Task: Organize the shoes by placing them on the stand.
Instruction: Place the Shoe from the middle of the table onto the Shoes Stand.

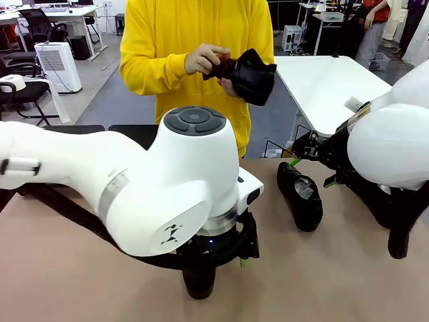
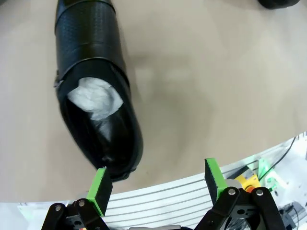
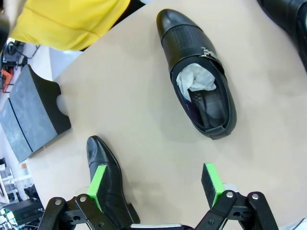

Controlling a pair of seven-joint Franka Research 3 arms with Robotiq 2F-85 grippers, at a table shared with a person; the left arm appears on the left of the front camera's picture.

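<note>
Both grippers are spread wide and empty. The left gripper (image 2: 157, 181) sits at the heel of a black shoe (image 2: 91, 52) stuffed with white paper (image 2: 93, 98) on the tan table (image 2: 206, 81). The right gripper (image 3: 156, 179) hangs over a buckled loafer (image 3: 192, 43), also paper-filled. A person's hands (image 1: 204, 59) hold a third shoe (image 1: 253, 77). The black stand (image 3: 33, 105) lies well apart.

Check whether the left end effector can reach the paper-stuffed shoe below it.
Probably yes: left end effector hangs open by the heel of the shoe, nothing between; shoe sits off-centre of the gap.
</note>
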